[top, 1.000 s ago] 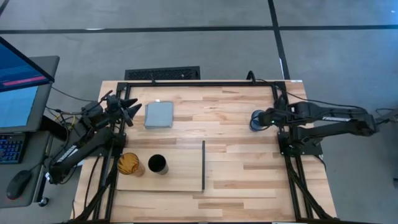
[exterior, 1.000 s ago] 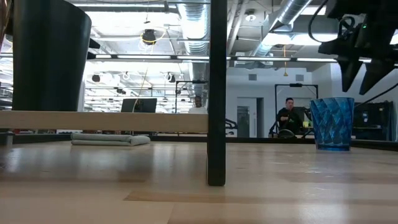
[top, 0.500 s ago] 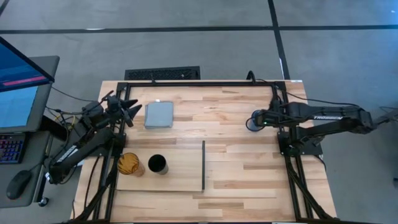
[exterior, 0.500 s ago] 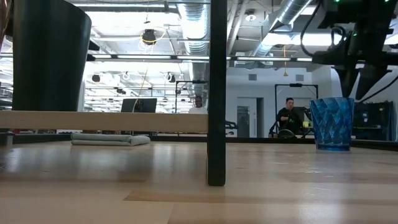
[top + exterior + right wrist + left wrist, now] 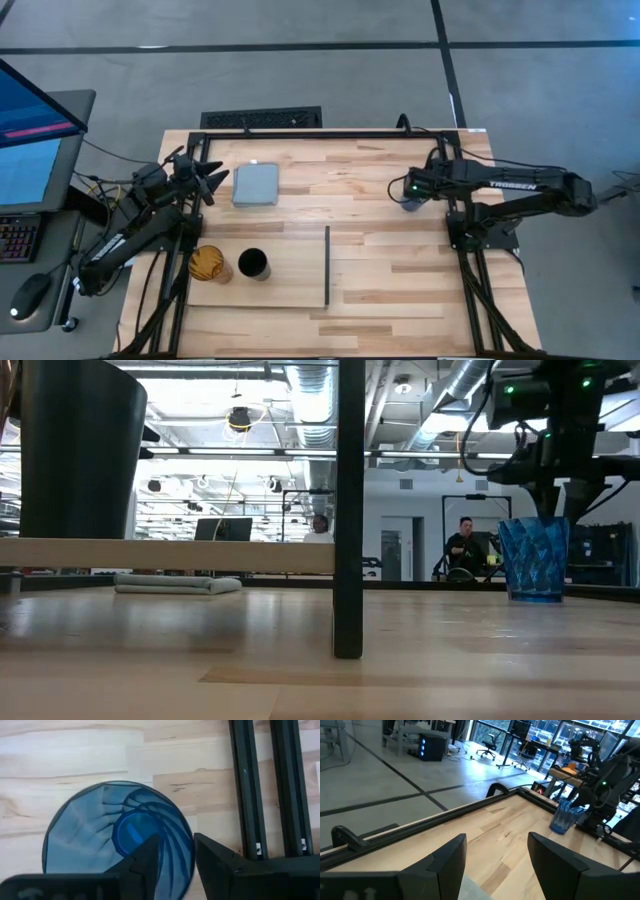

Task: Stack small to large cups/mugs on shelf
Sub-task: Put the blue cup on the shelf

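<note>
Over the far right part of the bench (image 5: pixel 380 215), I am holding my right claw (image 5: pixel 175 852) directly above the blue faceted cup (image 5: pixel 118 835), my two fingers parted and straddling one side of its rim, one over the inside and one just outside. I am gripping nothing yet. The cup is standing upright on the bare wood near the black frame rail (image 5: pixel 244 785), well apart from the shelf (image 5: pixel 290 285), where the amber cup (image 5: pixel 208 264) and the black cup (image 5: pixel 253 264) are already sitting side by side.

I am judging the blue cup to be thin, stiff, translucent plastic: light, easy to tip, and slick on its ribbed wall. Pinching the wall at the rim, one finger inside and one outside, looks to me like the soundest hold, with modest pressure so the wall is not flexing or popping free.

From above, my own arm is covering most of the cup, so I am reading its position mainly from my wrist camera and the level view. How high my fingertips are hanging over the rim is hard to judge. My left claw (image 5: pixel 496 855) is waiting with fingers spread beside the grey-blue pad (image 5: pixel 255 184).
</note>
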{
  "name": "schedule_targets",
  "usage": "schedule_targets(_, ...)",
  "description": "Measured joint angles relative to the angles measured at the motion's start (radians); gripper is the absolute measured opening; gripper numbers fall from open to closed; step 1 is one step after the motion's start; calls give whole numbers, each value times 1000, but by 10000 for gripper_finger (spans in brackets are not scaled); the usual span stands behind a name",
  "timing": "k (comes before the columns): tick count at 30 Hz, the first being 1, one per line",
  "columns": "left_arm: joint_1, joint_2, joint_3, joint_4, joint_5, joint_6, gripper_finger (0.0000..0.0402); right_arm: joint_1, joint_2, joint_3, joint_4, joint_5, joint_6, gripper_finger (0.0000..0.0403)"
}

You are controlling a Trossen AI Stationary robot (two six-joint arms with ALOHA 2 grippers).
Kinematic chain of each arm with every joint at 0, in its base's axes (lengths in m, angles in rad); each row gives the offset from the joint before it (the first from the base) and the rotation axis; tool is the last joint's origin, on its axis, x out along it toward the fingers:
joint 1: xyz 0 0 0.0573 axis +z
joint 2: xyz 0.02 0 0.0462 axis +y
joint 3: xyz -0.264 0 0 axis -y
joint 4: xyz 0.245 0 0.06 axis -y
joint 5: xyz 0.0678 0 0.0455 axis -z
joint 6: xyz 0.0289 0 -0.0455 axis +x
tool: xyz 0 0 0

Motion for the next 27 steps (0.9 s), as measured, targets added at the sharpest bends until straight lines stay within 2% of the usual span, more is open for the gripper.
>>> schedule_targets(8, 0, 0, 0, -3, 0, 0, 203, -51, 60, 0, 32, -35, -96, 106)
schedule_targets(15, 0, 0, 0, -3, 0, 0, 203, -90, 69, 5, 71, -75, -216, 19)
schedule_targets(21, 0, 0, 0, -3, 0, 0, 203, -92, 47, 4, 174, -87, -273, 15)
schedule_targets(27, 0, 0, 0, -3, 0, 0, 203, -92, 45, 114, 187, -134, -336, 13)
